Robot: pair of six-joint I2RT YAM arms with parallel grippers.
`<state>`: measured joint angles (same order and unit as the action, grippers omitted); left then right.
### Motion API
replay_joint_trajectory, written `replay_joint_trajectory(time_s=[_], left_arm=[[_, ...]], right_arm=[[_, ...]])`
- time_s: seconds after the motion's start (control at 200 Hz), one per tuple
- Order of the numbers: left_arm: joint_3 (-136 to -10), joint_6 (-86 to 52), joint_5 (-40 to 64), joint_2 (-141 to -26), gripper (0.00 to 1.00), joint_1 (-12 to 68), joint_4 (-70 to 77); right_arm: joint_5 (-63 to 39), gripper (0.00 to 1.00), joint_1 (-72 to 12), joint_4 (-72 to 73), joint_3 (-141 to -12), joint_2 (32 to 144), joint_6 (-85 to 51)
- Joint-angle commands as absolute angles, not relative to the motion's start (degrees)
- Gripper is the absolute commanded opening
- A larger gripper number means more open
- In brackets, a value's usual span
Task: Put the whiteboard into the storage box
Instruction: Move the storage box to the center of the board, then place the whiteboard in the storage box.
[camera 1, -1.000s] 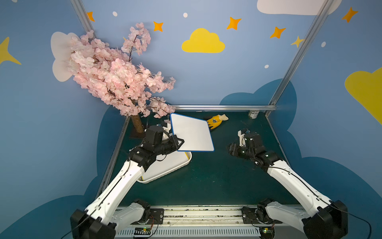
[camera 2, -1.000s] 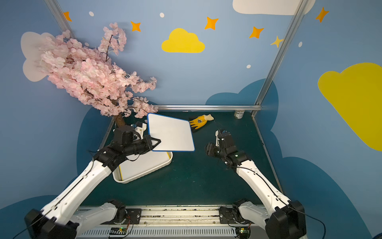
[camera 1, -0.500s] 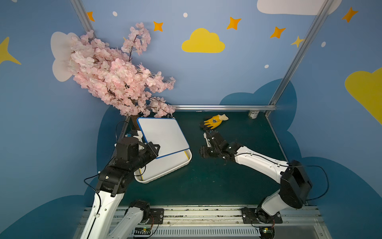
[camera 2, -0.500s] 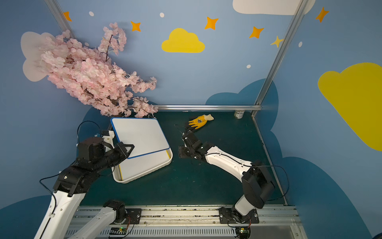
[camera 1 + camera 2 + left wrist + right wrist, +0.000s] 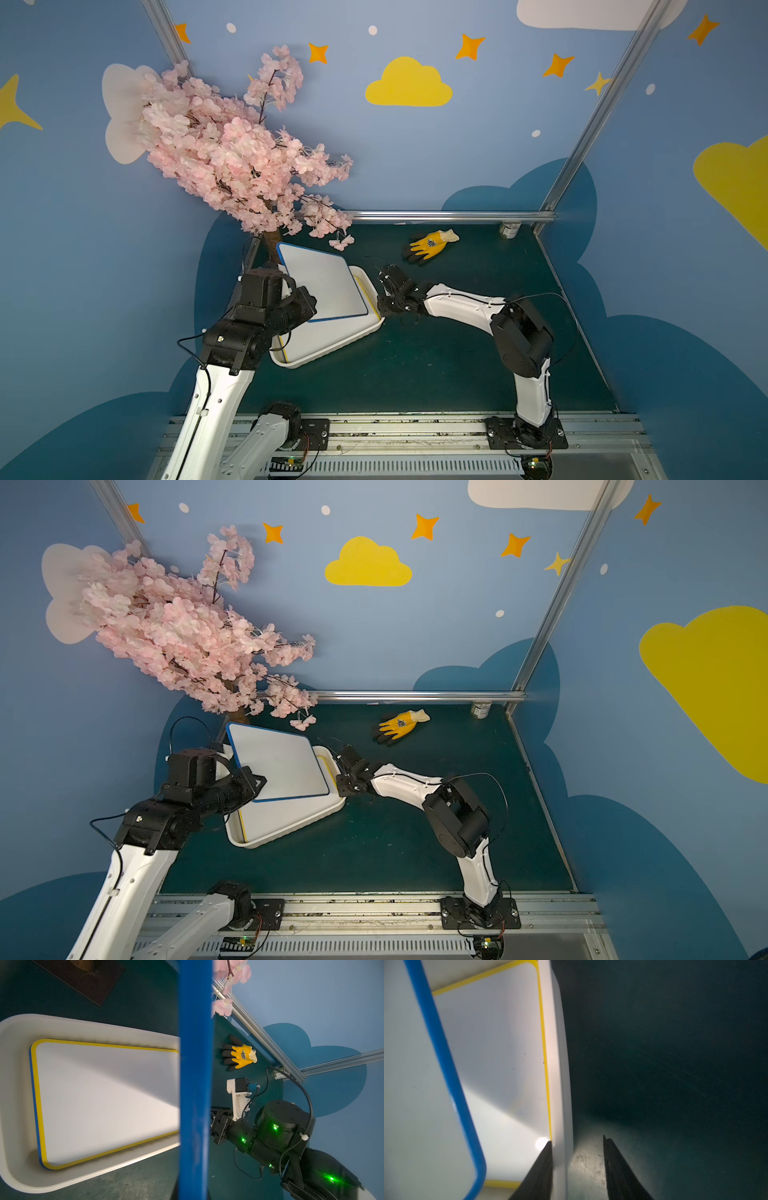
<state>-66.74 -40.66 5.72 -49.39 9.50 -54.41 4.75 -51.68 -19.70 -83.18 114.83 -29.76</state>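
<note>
Holds board tilted over box, pinched in left fingers; straddles rim with right fingers spread. Risks snagging tilted board on rim, or shoving box askew.

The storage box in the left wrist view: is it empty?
No, a yellow-edged whiteboard lies flat inside the storage box, covering most of its floor.

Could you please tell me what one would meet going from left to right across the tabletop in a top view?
blue-framed whiteboard → right gripper → yellow glove → small can. The storage box overlaps the whiteboard, so it is left out.
</note>
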Motion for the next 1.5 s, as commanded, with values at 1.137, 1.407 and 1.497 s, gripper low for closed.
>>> replay_joint_trajectory(time_s=[1.137, 1.407, 1.497], left_arm=[[-44.58, -53.32, 26.64, -48.35, 0.03, 11.15, -23.49], [-42.64, -53.28, 27.80, -48.58, 0.03, 11.44, -22.71], [-41.80, -51.76, 28.48, -48.96, 0.03, 11.43, -22.87]], right_arm=[[6.82, 0.30, -42.83, -14.20, -55.73, 94.66, -44.74], [5.02, 0.45, -41.66, -11.23, -53.41, 92.95, -44.11], [5.05, 0.48, -41.41, -10.92, -53.03, 92.33, -43.57]])
